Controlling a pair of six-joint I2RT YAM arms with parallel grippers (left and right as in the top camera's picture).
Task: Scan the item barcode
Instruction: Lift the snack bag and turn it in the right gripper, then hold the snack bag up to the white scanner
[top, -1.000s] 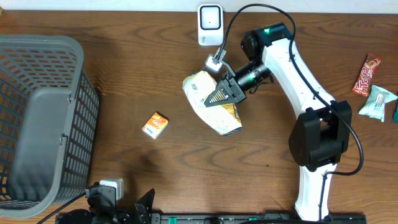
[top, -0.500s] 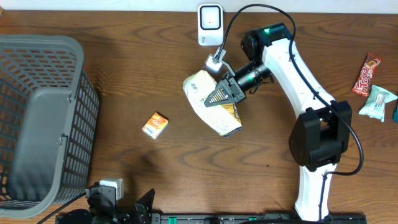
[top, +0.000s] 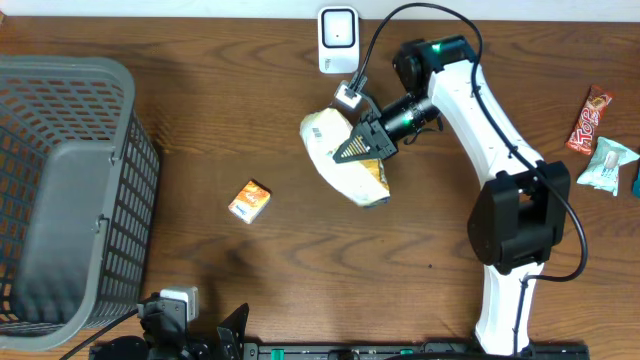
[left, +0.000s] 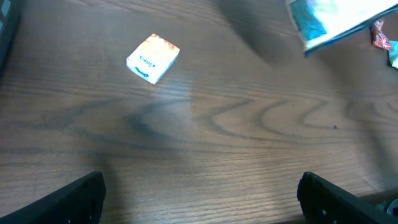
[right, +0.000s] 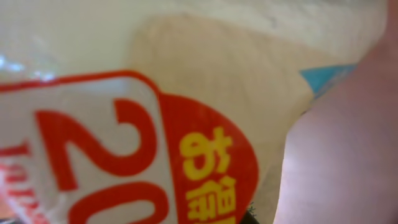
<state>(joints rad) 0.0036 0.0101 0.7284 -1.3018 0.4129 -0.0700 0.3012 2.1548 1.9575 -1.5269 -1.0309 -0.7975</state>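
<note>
The item, a cream and yellow snack bag (top: 335, 165), hangs over the table just below the white scanner (top: 338, 38). My right gripper (top: 360, 147) is shut on the bag's upper right side. In the right wrist view the bag's red and yellow print (right: 124, 130) fills the frame and hides the fingers. I cannot make out a barcode in any view. My left gripper (left: 202, 202) hovers high over bare wood, open, with nothing between its black fingertips (left: 74, 199). The bag's underside (left: 336, 18) shows at the top right of the left wrist view.
A small orange box (top: 249, 200) (left: 153, 58) lies left of the bag. A grey mesh basket (top: 130, 180) fills the left side. A red wrapped bar (top: 590, 118) and a pale packet (top: 607, 165) lie at the right edge.
My right gripper has carried the bag slightly right and up, toward the scanner. The left arm has not moved.
</note>
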